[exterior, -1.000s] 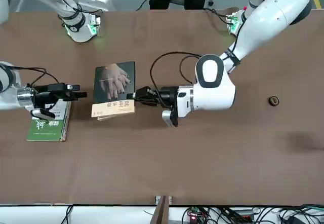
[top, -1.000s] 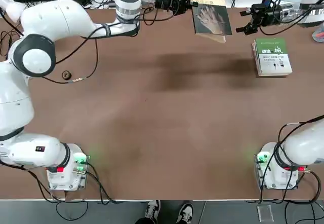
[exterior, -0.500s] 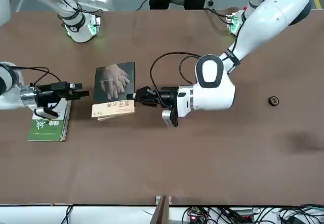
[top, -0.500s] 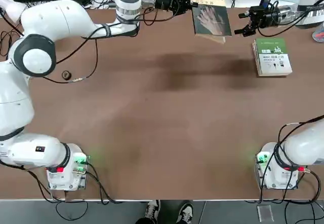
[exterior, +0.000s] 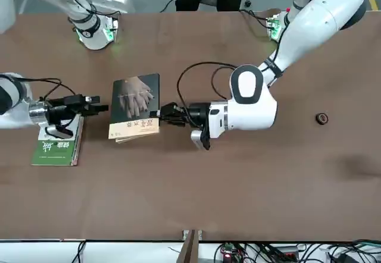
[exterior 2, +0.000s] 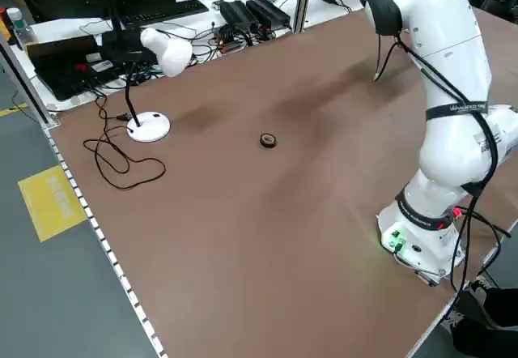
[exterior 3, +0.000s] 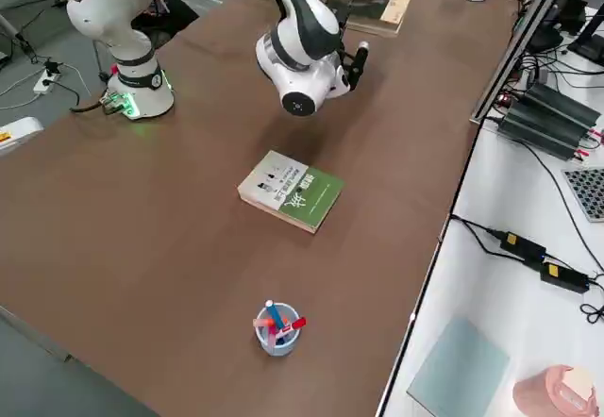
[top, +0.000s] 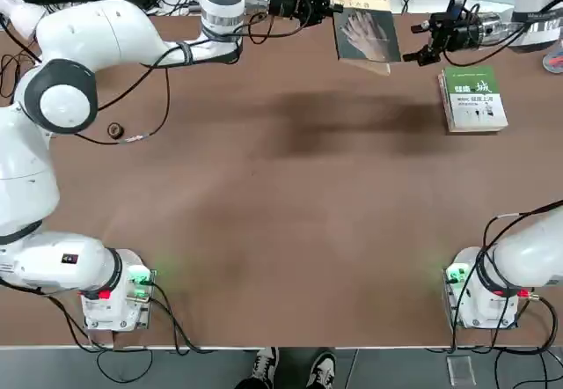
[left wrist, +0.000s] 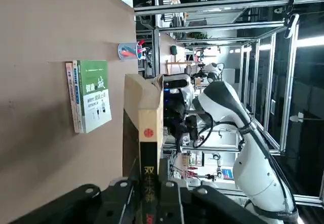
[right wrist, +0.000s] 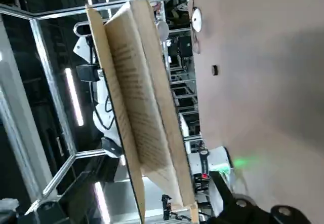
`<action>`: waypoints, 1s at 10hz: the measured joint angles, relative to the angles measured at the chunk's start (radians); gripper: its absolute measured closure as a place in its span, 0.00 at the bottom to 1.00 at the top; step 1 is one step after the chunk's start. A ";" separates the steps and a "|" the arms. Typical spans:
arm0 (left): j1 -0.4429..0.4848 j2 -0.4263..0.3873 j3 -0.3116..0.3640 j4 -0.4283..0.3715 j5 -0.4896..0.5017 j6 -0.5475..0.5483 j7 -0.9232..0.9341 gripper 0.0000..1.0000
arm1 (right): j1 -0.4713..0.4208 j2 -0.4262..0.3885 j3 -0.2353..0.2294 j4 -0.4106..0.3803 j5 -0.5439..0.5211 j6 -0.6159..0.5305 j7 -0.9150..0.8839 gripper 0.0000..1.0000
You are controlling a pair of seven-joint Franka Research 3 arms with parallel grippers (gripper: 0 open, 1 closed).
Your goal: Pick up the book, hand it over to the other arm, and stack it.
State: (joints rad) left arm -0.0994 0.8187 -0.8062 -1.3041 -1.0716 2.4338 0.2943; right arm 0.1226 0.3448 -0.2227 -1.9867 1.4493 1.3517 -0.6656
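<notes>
Brown surface [top: 290, 195] spreads beneath both arms, with a person's shoes [top: 264, 364] beyond its edge at 6 o'clock in the top view. Taking that view's middle as the clock's centre, the dark grey book [top: 367, 35] hangs above the surface at 1 o'clock, its hand picture facing up. The left gripper [top: 337, 7] is at the book's 9 o'clock side, its fingers closed firmly on the spine. At the 3 o'clock side is the right gripper [top: 417, 44], its fingers spread wide and holding nothing, just beside the book's open page edges. Thicker and green-and-white, another book [top: 475, 100] lies on the surface at 2 o'clock, with the cup of pens [top: 554, 60] farther out that way. A small black ring [top: 115, 130] lies between 9 and 10 o'clock.
</notes>
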 joint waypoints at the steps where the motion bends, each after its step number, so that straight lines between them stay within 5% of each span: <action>1: -0.002 0.000 0.001 0.000 0.000 0.003 0.000 0.99 | 0.006 0.000 0.000 -0.004 0.007 -0.006 -0.008 0.00; 10: -0.025 0.012 0.004 0.000 0.000 0.036 0.017 0.99 | 0.038 0.001 0.000 -0.014 0.012 0.033 -0.070 0.00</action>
State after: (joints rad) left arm -0.1241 0.8304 -0.8025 -1.3037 -1.0716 2.4702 0.3118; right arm 0.1607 0.3463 -0.2230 -2.0008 1.4615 1.3850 -0.7352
